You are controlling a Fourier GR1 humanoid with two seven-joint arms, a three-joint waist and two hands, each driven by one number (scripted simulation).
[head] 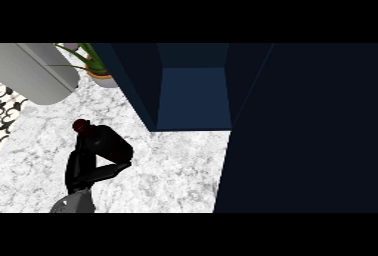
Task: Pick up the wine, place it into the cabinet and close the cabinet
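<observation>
A dark wine bottle [103, 141] with a red cap stands on the marble counter [170, 170], left of the cabinet. My left hand [80, 171] comes up from the lower edge, and its fingers and thumb curl round the bottle's lower body. The dark blue cabinet [193, 95] stands open at the back, with its inside in shadow and nothing visible in it. Its open door [303, 130] fills the right side of the view. My right hand does not show.
A grey cylinder [38, 72] lies at the back left, with a potted plant [94, 64] beside it against the cabinet's left wall. A black-and-white patterned surface [7, 112] borders the counter on the far left.
</observation>
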